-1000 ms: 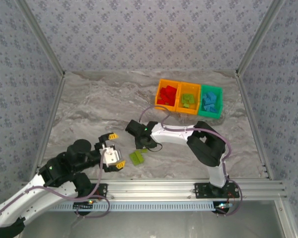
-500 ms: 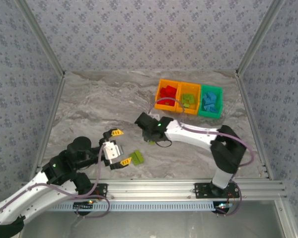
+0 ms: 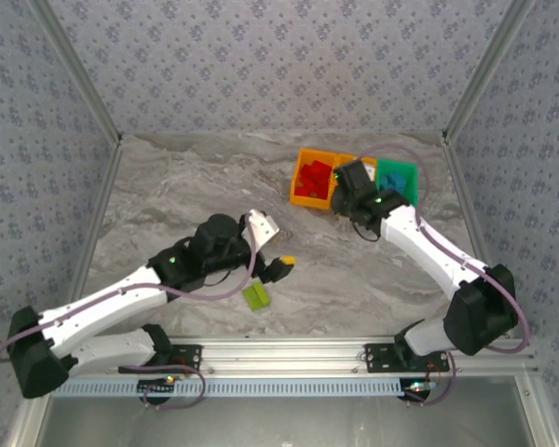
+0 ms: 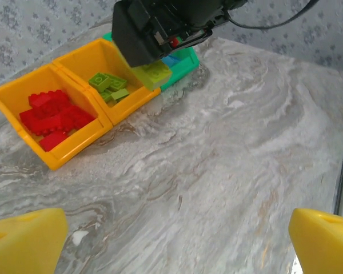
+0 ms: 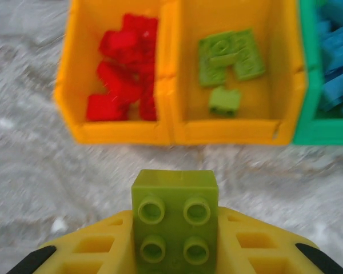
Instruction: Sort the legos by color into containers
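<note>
Marbled tabletop (image 3: 168, 196). Right jaws clamp lime brick (image 5: 175, 220); middle orange bin (image 5: 234, 132) straight ahead. Left jaws apart, by loose brick (image 3: 257, 296).

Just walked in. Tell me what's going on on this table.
Two arms are sorting legos by color. The right gripper is shut on a lime green brick, by the middle orange bin, which holds other green bricks. Red bricks lie in the other orange bin and blue bricks in the green bin. The left gripper hangs open over the table, near a loose green brick.
</note>
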`<action>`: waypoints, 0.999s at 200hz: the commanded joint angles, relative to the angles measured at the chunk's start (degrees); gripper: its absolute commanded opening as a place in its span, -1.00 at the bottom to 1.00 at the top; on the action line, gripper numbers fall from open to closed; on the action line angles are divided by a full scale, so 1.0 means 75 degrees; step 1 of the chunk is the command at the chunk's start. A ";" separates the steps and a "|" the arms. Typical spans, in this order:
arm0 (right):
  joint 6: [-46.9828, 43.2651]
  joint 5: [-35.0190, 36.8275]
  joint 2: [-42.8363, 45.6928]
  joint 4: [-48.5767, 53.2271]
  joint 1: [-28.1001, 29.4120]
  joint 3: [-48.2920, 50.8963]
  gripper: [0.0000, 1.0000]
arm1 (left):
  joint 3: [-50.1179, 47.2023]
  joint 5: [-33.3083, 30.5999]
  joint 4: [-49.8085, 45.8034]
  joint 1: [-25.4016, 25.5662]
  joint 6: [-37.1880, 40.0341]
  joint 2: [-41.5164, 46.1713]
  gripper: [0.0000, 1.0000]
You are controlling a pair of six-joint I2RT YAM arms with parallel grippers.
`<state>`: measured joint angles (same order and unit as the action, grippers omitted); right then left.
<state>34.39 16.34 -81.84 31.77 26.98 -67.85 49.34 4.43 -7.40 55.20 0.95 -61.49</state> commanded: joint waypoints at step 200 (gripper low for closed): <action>-0.2015 -0.4138 0.1232 0.2183 0.0457 -0.0460 0.72 | -0.0945 -0.1917 -0.3146 0.0246 -1.1443 -0.0879 0.42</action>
<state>21.37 -8.05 -77.60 38.92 24.34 -75.90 42.48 -12.84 -31.40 56.36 -75.33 -64.23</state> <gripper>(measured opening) 0.843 0.739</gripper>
